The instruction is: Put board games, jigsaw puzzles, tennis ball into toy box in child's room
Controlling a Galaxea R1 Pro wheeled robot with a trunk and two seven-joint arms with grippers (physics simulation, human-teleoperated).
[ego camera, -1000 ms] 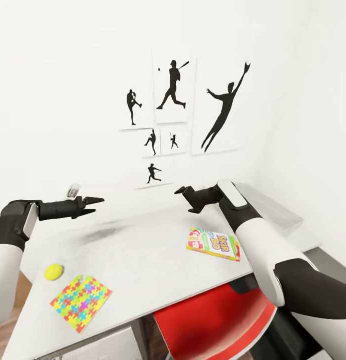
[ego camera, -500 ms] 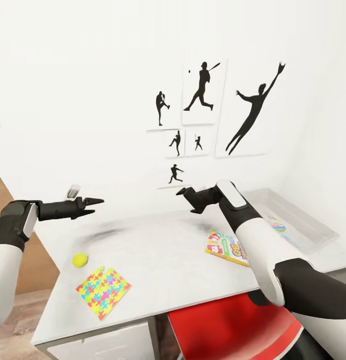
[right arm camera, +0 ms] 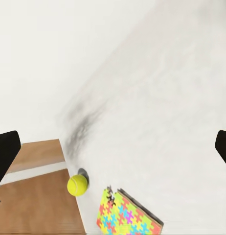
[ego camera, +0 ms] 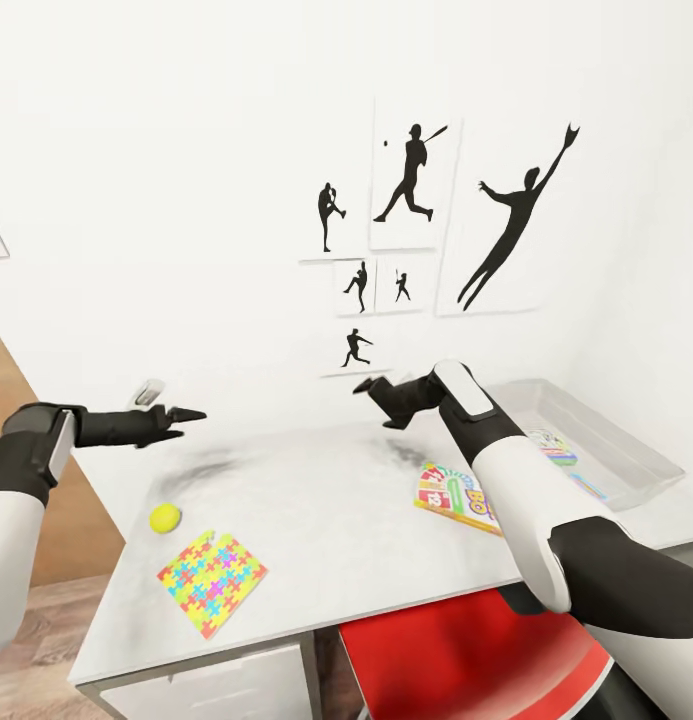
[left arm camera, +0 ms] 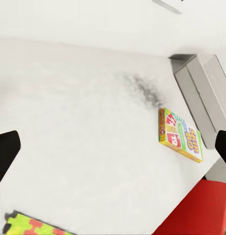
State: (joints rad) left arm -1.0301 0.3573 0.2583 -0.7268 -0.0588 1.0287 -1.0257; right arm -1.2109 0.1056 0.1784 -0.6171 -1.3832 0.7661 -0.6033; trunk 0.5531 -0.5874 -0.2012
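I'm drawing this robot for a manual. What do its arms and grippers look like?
Both arms are smooth glossy white shells with black joint sections. The left gripper and right gripper are matte black and end in slim pointed jaws. The right forearm carries a white panel with a grey edge. No cables visible.

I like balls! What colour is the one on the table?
The ball is yellow-green, clearest in the right wrist view.
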